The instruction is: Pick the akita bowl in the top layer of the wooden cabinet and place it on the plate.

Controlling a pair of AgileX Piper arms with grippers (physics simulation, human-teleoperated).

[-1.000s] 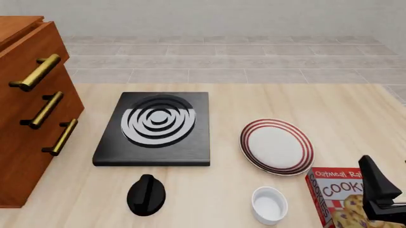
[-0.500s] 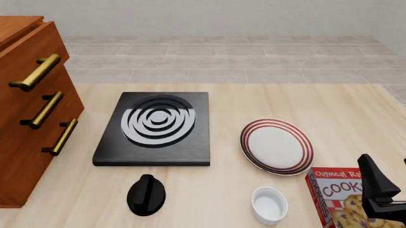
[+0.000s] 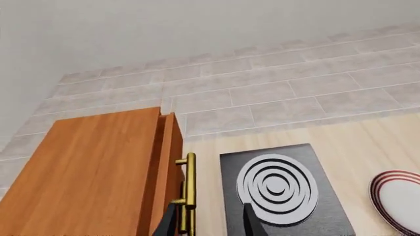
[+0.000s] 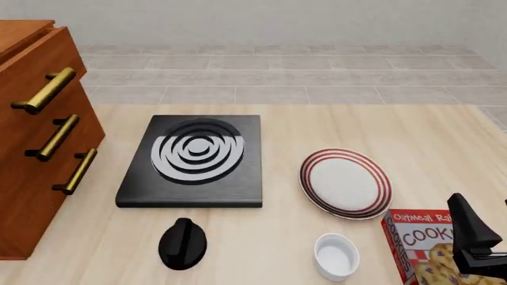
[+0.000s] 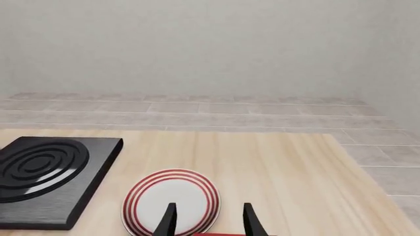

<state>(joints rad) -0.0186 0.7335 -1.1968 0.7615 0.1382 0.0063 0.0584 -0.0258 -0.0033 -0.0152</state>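
Three drawers shut on wooden cabinet (image 4: 32, 136); plate (image 4: 345, 183) bare

One cabinet (image 4: 35, 136), three handles (image 4: 44, 90), one plate (image 4: 345, 183).

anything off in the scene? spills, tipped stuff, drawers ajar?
Nothing stands out. The wooden cabinet has all three drawers shut, so the akita bowl is not visible. The plate lies flat and bare beside the stove. The ramekin stands upright, the cookie box is cut off at the frame edge, and there are no spills.
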